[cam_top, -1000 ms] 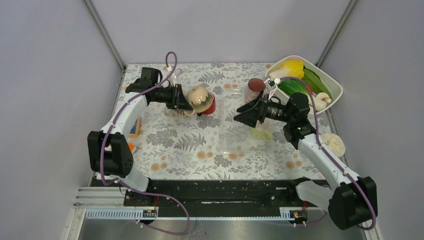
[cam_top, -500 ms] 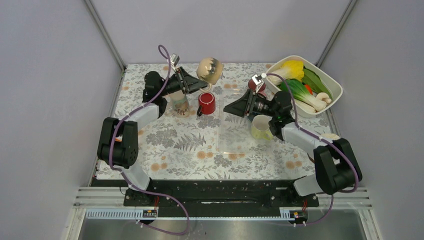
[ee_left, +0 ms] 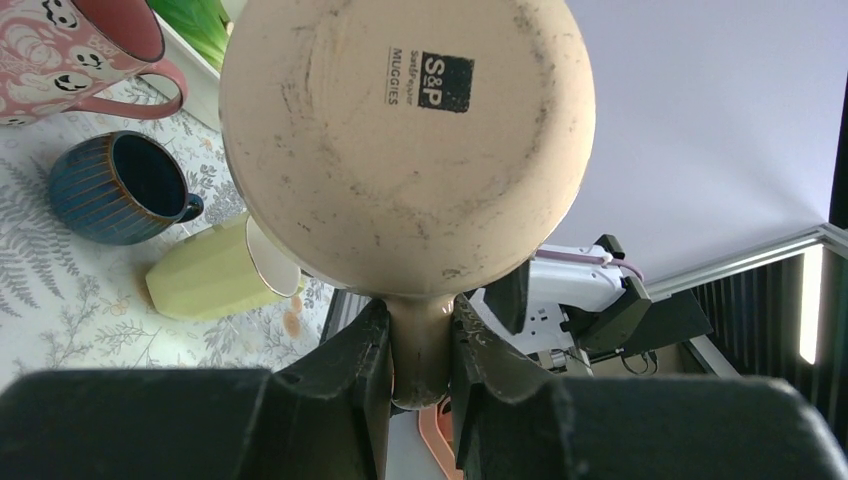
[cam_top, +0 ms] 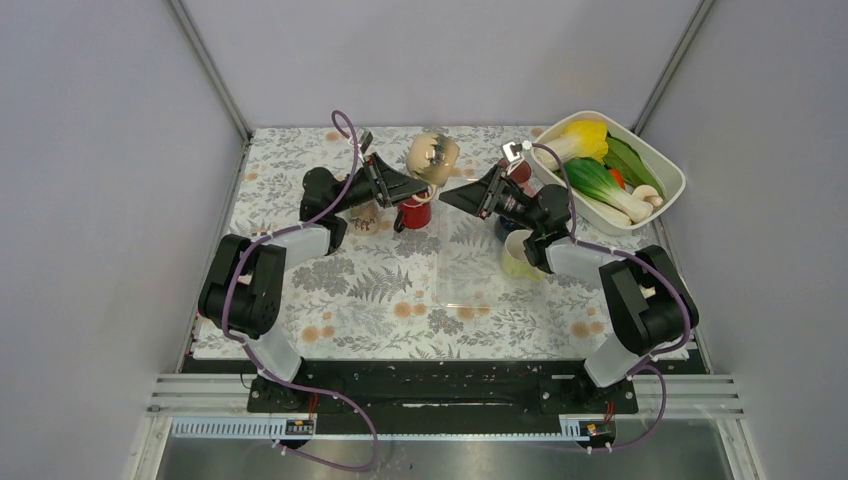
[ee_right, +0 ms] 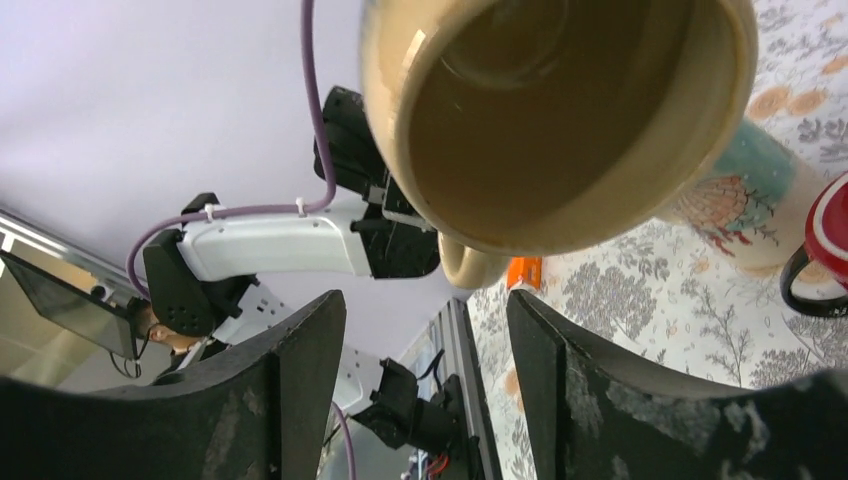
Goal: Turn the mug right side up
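Observation:
My left gripper (cam_top: 420, 183) holds a beige mug (cam_top: 433, 155) in the air above the back middle of the table. In the left wrist view the mug's base (ee_left: 405, 140) faces the camera, and the gripper (ee_left: 420, 345) is shut on its handle (ee_left: 420, 330). The mug is tipped sideways, with its mouth (ee_right: 560, 110) turned toward my right gripper (ee_right: 425, 385). That gripper (cam_top: 448, 196) hangs open just right of the mug, nothing between its fingers (ee_right: 300, 400). The handle (ee_right: 475, 265) shows above their gap.
A red mug (cam_top: 413, 212) and a patterned mug (ee_right: 740, 190) stand below the held one. A yellow-green mug (ee_left: 210, 280) stands near a blue mug (ee_left: 120, 190) and a pink mug (ee_left: 70, 50). A white tub (cam_top: 670, 170) of vegetables sits back right.
The left arm has lifted the beige mug and carried it right toward the table's middle. The right gripper has swung left toward it, its jaws narrowing.

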`<action>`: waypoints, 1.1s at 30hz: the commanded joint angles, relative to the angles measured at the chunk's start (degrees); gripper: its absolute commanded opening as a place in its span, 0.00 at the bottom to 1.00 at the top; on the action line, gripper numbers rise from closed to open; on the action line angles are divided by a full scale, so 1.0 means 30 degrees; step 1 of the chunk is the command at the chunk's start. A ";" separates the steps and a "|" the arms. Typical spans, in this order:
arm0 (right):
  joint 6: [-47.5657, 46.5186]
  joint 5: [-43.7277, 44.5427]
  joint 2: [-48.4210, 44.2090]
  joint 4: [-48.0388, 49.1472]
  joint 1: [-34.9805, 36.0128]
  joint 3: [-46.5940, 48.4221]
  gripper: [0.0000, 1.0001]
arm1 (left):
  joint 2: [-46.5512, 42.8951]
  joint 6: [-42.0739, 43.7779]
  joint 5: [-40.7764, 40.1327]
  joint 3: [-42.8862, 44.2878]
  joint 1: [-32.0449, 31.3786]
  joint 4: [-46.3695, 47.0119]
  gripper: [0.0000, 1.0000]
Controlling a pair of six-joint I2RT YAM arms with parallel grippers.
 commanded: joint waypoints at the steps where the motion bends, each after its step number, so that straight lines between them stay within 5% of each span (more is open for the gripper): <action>1: 0.0517 0.2032 -0.0017 0.2215 0.0291 -0.0106 0.69 | -0.1066 -0.0006 -0.1664 0.0107 -0.0188 0.3809 0.00; 20: 0.1119 0.2758 0.0762 0.1284 0.0565 0.0204 0.60 | -0.1030 -0.0074 -0.2318 -0.0346 -0.1093 0.4630 0.00; 33: 0.1627 0.2788 0.1083 0.1646 0.0565 0.0251 0.35 | -0.0838 0.0765 -0.2169 -0.0534 -0.1750 0.3726 0.00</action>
